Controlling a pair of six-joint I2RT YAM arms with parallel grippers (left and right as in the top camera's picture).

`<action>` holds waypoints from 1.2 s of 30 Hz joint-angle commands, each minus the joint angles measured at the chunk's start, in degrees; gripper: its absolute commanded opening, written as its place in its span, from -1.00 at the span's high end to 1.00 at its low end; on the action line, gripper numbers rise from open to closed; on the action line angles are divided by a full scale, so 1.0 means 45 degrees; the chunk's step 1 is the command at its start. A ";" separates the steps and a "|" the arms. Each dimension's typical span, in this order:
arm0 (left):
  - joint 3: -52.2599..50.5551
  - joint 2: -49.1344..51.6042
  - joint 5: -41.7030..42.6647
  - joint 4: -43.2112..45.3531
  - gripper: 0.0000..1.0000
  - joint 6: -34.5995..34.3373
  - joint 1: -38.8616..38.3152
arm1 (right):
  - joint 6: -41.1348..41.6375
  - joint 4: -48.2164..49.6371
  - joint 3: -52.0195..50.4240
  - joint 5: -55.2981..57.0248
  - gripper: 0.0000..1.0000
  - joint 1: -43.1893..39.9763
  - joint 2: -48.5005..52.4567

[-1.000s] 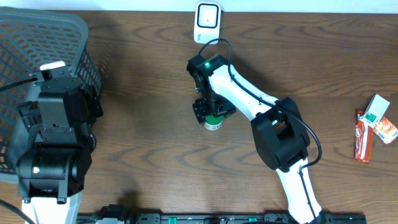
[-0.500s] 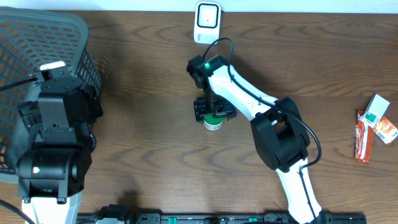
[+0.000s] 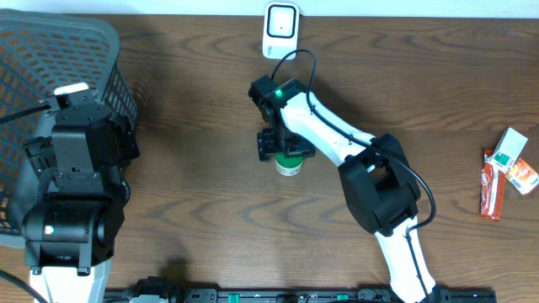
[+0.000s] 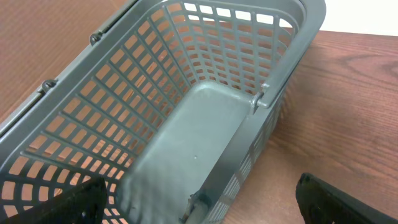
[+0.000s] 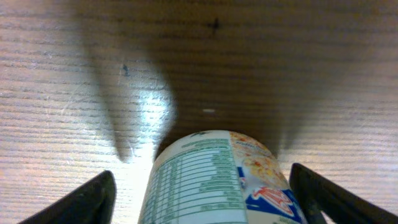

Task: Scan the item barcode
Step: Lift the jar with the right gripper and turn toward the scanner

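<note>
Far to the left on the wooden surface [image 3: 194, 109] stands a grey mesh basket [image 3: 108, 52], with the left arm [image 3: 72, 181] hanging over it. The left gripper [image 4: 200, 205] is spread wide, its two dark fingertips [image 4: 78, 202] at the bottom corners of the wrist view with the basket's rim and side and some of the table between them. Toward the middle, at the back edge, sits a small white scanner [image 3: 280, 29]. Just in front of it, the right arm [image 3: 337, 139] reaches to a small white container [image 3: 288, 166] with a green top and a printed label. The right gripper [image 5: 202, 196] straddles it, fingers apart on either side and not pinching it. Well off to the right lie a few snack packets [image 3: 504, 172].
</note>
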 commanded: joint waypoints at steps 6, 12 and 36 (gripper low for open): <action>-0.0073 -0.0034 -0.0107 0.0010 -0.93 -0.0068 0.0073 | 0.0117 -0.0180 -0.0631 0.0019 -0.10 0.0282 0.0335; -0.0073 -0.0029 -0.0107 0.0010 -0.93 -0.0063 0.0073 | 0.0131 -0.0520 -0.0631 0.0019 -0.99 0.0282 0.0335; -0.0073 -0.0019 -0.0107 0.0010 -0.93 -0.0068 0.0073 | 0.0010 -0.0413 -0.0636 -0.0437 -0.29 0.0792 0.0165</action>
